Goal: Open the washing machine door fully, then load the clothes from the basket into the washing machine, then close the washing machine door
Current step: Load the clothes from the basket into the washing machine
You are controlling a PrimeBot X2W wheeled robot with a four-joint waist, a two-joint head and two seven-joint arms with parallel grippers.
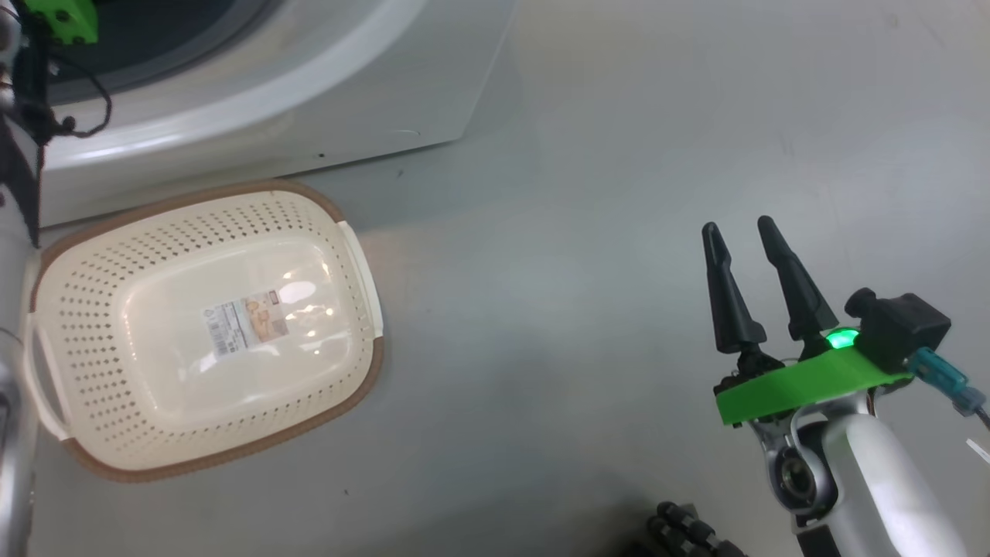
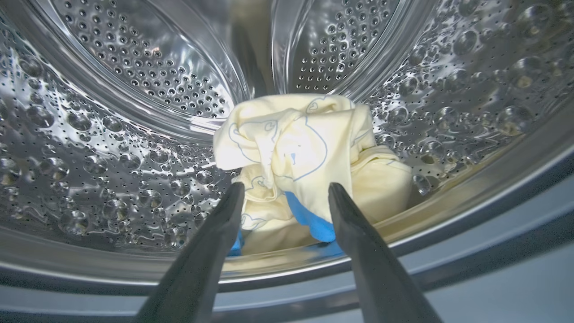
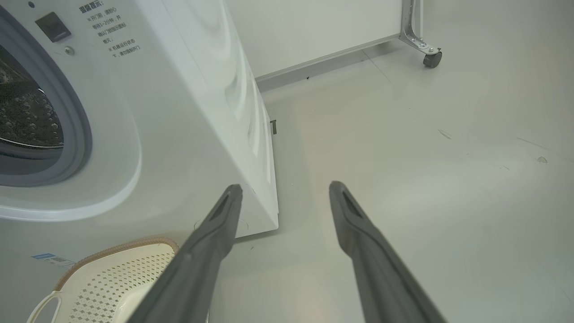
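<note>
Floor (image 1: pixel 588 232): bare grey, under and all round the right gripper (image 1: pixel 738 226), which hangs over it well away from the work.
Washing machine (image 3: pixel 179 89): stands off the right gripper's left side. Its mouth is clear, which is why the left arm can reach straight inside.
Drum (image 2: pixel 89 148): shiny perforated steel that wraps around the left gripper (image 2: pixel 285 187) on every side. Its lip and the grey gasket (image 3: pixel 76 130) lie just beneath the fingers, so this hand is only a little way past the opening.
Basket (image 1: pixel 85 325): on the floor against the machine's front, well to the left of the right gripper and close under the left arm. That keeps the carry from basket to drum short. Inside it I see only bare floor and a sticker.
Clothes (image 2: pixel 305 148): a crumpled cream bundle with blue trim, just ahead of the left gripper's tips. It rests low on the drum wall near the lip, where loose fabric would settle.
Left gripper, state: fingers spread wide to either side of the bundle's near edge, gripping nothing. The fabric looks slack, not pinched.
Right gripper, state: fingers parted and empty, pointing at open floor. It looks parked out of the left arm's way.
Sticker (image 1: pixel 245 321): flat on the basket floor, far left of the right gripper. It is fully uncovered, a sign that loading is done.
Step in hand: as I judge it, the left arm must come out past the gasket, and shutting the washing machine door is what remains.
</note>
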